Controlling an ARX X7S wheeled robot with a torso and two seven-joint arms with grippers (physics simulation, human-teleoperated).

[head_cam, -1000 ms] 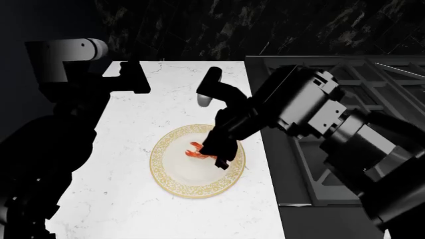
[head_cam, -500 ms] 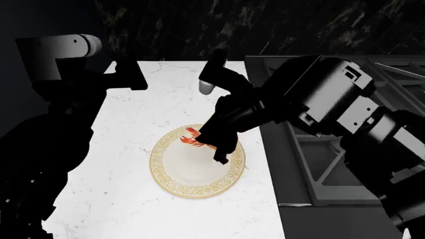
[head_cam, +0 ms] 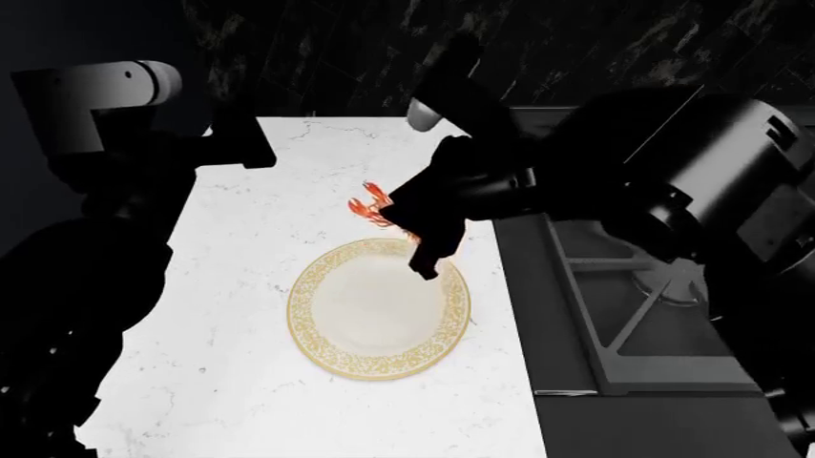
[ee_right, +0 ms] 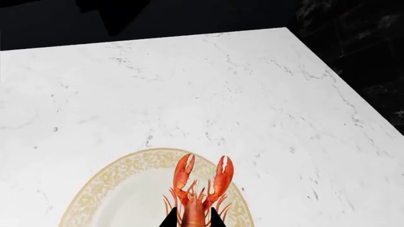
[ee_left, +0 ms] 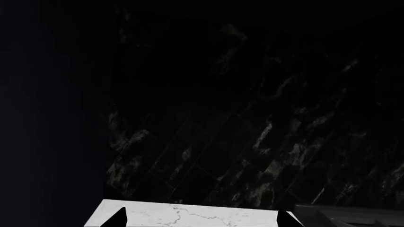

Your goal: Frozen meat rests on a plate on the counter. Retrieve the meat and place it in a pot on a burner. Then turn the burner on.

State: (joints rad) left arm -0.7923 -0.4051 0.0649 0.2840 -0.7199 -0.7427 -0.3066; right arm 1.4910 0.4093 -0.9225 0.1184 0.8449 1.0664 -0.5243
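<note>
- Lobster (head_cam: 372, 206), the frozen meat, is pinched in the right hand (head_cam: 405, 221) and hangs above the tabletop (head_cam: 255, 286), over the far rim of the plate (head_cam: 378, 308), claws outward.
- Plate lies bare on the tabletop beside the stove grate (head_cam: 637, 315).
- Left hand (head_cam: 242, 138) is over the tabletop's far left corner; I cannot tell how far open it is.

lobster (ee_right: 200, 189) is red-orange; plate (head_cam: 378, 310) cream with a gold-patterned rim; counter (head_cam: 242, 286) white marble, faint grey veins; backsplash (ee_left: 252, 118) black marble
</note>
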